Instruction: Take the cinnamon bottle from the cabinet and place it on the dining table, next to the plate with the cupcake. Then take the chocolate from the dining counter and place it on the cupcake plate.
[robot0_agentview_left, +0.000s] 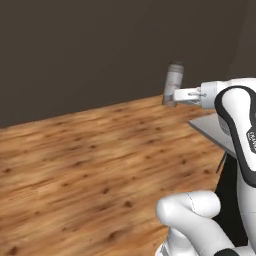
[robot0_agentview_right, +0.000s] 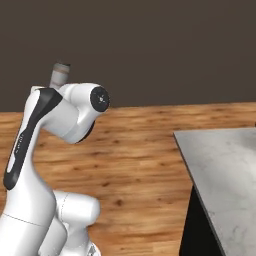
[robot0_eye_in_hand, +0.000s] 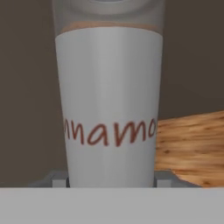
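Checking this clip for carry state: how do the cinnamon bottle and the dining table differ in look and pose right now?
The cinnamon bottle is a slim upright cylinder with a pale label; the dining table is a broad flat marbled grey slab on a dark base. The bottle hangs in the air, clamped in the gripper above the wooden floor; the table stands on that floor. Both look pale grey.

The cinnamon bottle wears a smooth, matt pale paper-like label with reddish lettering. The dining table at three o'clock looks like polished grey marble. The floor shows knotty, satin wood planks.
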